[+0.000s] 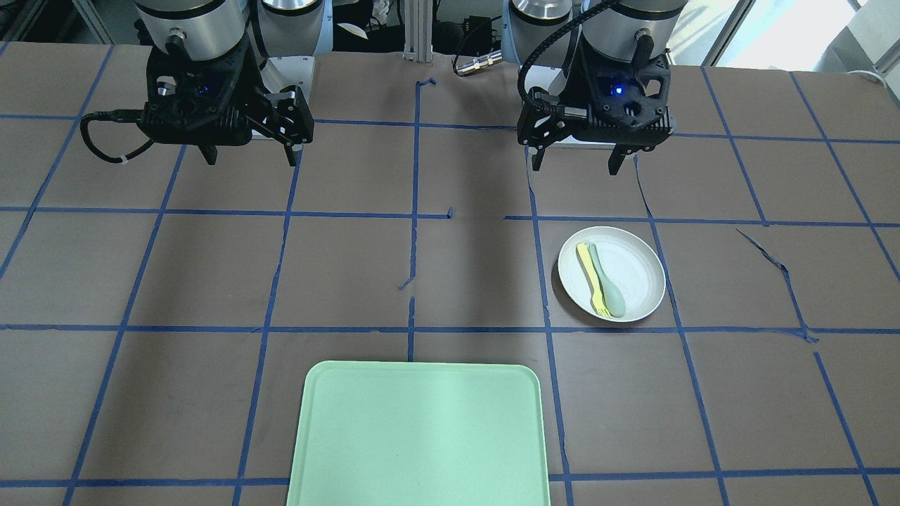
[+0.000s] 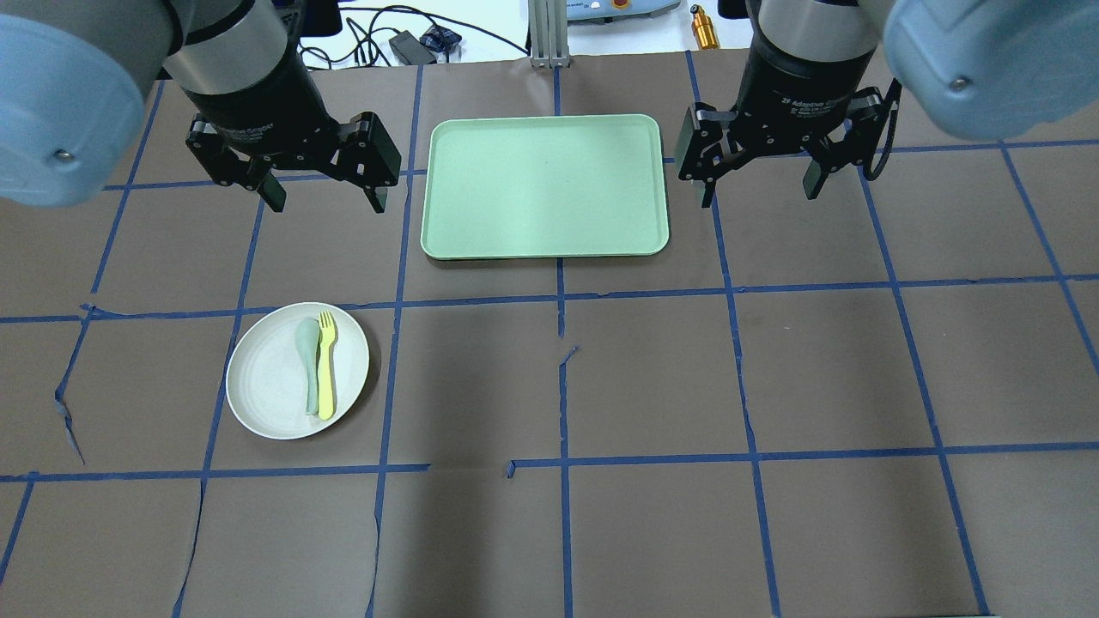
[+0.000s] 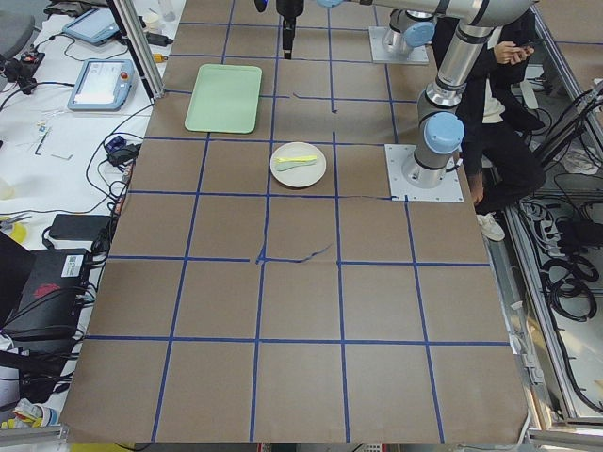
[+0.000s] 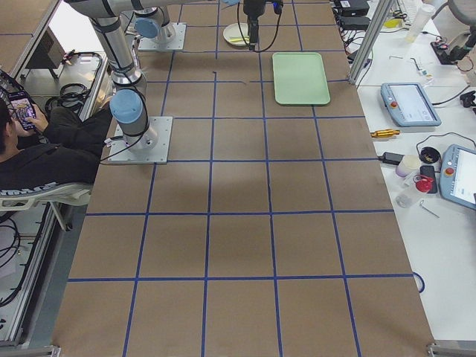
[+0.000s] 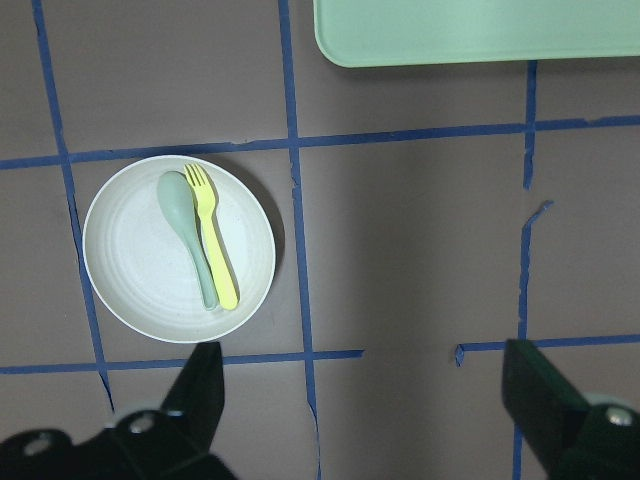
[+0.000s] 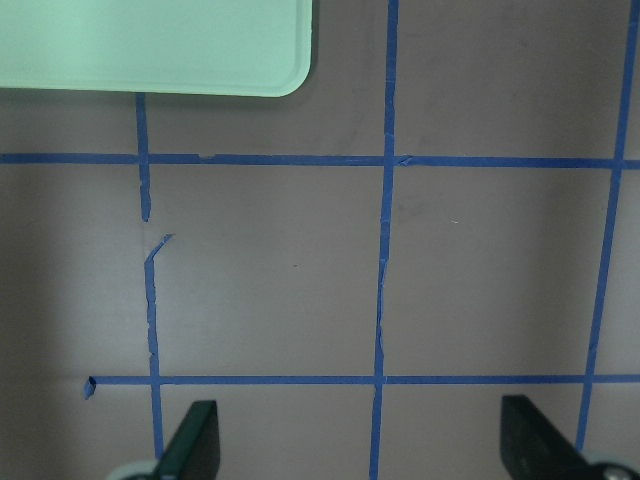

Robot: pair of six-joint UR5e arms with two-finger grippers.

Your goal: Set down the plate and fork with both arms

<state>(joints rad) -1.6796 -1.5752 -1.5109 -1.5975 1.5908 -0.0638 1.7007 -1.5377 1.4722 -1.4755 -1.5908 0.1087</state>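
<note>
The round off-white plate [image 2: 270,386] lies on the brown table on my left side, also in the front view [image 1: 633,281] and the left wrist view [image 5: 130,260]. The yellow fork [image 2: 326,365] lies on it beside a pale grey-green spoon [image 2: 307,360]; the fork also shows in the left wrist view [image 5: 213,250] and the front view [image 1: 590,277]. My left gripper [image 2: 324,202] hangs open and empty high above the table, to the right of the plate. My right gripper [image 2: 759,190] hangs open and empty to the right of the tray.
A rectangular mint-green tray [image 2: 545,186] lies at the table's far middle between the two grippers, also in the front view [image 1: 418,436]. Blue tape lines grid the brown table cover. A seated person [image 3: 504,113] is by the robot's base.
</note>
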